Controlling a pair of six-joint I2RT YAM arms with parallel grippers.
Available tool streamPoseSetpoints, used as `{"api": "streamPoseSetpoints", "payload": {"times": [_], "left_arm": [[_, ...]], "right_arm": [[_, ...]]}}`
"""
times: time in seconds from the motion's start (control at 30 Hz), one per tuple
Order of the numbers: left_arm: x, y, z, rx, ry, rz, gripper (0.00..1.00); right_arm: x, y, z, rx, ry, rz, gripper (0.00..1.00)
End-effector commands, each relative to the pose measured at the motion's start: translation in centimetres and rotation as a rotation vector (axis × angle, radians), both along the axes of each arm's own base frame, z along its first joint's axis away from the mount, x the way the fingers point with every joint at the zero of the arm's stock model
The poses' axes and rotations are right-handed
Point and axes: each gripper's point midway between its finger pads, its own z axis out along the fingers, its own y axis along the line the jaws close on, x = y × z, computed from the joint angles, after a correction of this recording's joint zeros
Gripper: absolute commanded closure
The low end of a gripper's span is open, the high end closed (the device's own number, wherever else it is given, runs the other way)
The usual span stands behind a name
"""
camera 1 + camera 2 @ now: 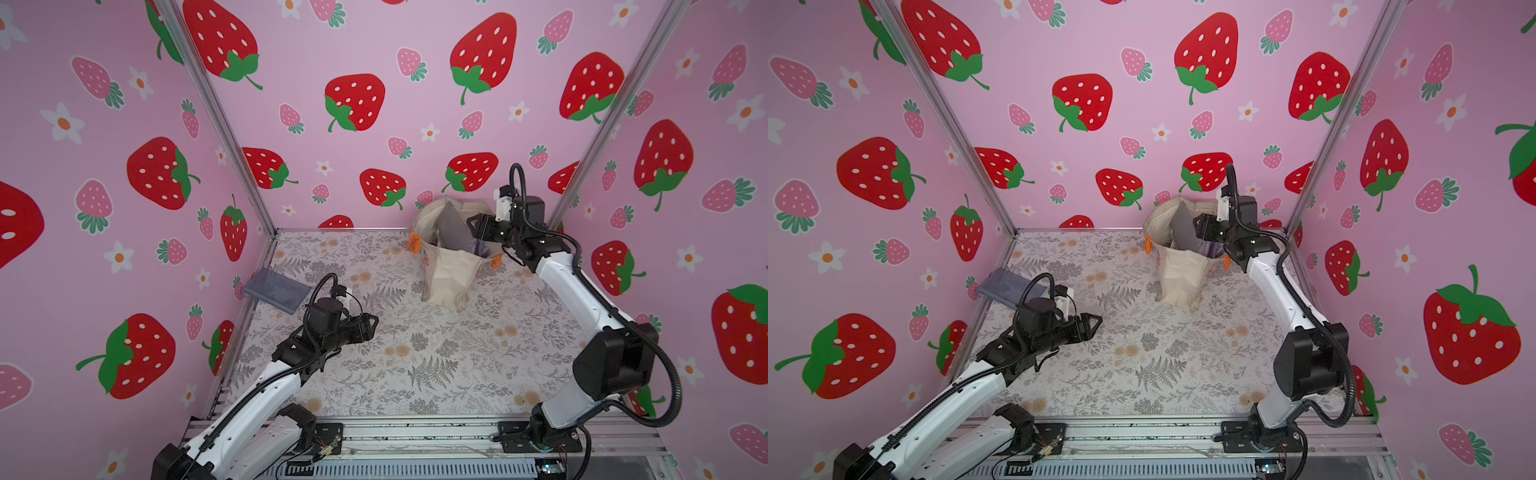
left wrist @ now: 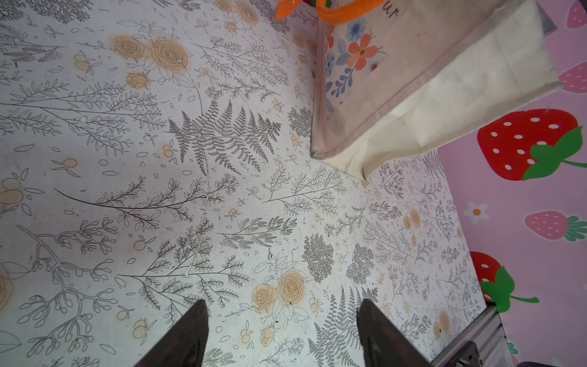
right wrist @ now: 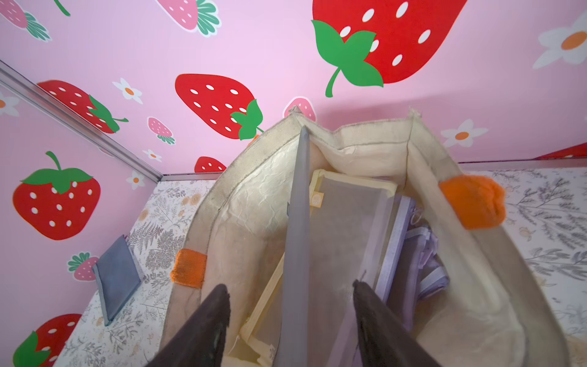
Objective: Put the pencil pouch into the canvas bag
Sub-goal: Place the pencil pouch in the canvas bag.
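The cream canvas bag (image 1: 449,274) (image 1: 1179,274) (image 2: 381,95) with orange handles stands upright at the back right of the table. A flat grey pencil pouch (image 1: 455,230) (image 1: 1183,228) (image 3: 298,222) stands on edge inside it, its top poking above the rim. My right gripper (image 1: 477,227) (image 1: 1200,228) (image 3: 289,285) hovers over the bag mouth, open, its fingers astride the pouch's edge with a gap on each side. My left gripper (image 1: 372,324) (image 1: 1096,322) (image 2: 282,305) is open and empty, low over the table left of centre.
A second grey pouch (image 1: 276,291) (image 1: 1005,286) (image 3: 117,276) leans against the left wall at the table edge. Inside the bag lie a yellow mesh pouch (image 3: 349,216) and a lilac one (image 3: 422,254). Pink strawberry walls close in three sides.
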Motion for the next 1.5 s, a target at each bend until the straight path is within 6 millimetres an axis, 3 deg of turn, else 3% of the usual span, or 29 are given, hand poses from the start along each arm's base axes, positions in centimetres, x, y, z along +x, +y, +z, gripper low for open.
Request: {"api": "streamPoseSetpoints", "payload": {"times": [0.0, 0.17, 0.37, 0.43, 0.53, 0.63, 0.7, 0.9, 1.23, 1.3, 1.47], "left_arm": [[0.8, 0.0, 1.8, 0.006, -0.043, 0.007, 0.24], [1.0, 0.0, 1.9, 0.007, -0.044, 0.009, 0.24], [1.1, -0.1, 1.8, 0.010, -0.043, 0.008, 0.24], [1.1, -0.1, 1.7, 0.012, -0.042, 0.007, 0.24], [1.1, -0.1, 1.5, 0.012, -0.037, 0.008, 0.24], [1.1, -0.1, 1.2, 0.012, -0.032, 0.008, 0.24], [1.1, -0.1, 1.1, 0.015, -0.030, 0.007, 0.24], [1.3, -0.2, 1.2, 0.008, -0.034, 0.011, 0.24], [0.6, 0.1, 1.4, 0.010, -0.040, 0.007, 0.24], [0.5, 0.3, 1.4, 0.007, -0.043, 0.011, 0.24], [0.6, 0.9, 1.4, 0.027, -0.054, 0.038, 0.24]], "right_arm": [[0.5, 0.7, -3.4, -0.110, 0.118, 0.105, 0.37], [2.2, 3.0, -4.7, -0.101, 0.187, 0.213, 0.38], [3.3, 4.0, -7.2, -0.110, 0.262, 0.266, 0.43], [3.3, 4.4, -7.6, -0.094, 0.273, 0.282, 0.50], [3.2, 4.3, -7.7, -0.092, 0.267, 0.279, 0.72], [2.8, 3.7, -6.7, -0.091, 0.217, 0.244, 0.92], [2.4, 3.1, -5.8, -0.080, 0.175, 0.205, 1.00], [1.7, 1.4, -5.5, 0.063, 0.107, 0.047, 1.00], [3.0, 1.6, -7.8, 0.258, 0.083, -0.017, 1.00], [3.3, 1.8, -8.3, 0.267, 0.097, -0.010, 0.94], [2.8, 1.1, -8.5, 0.227, 0.107, -0.029, 0.60]]}}
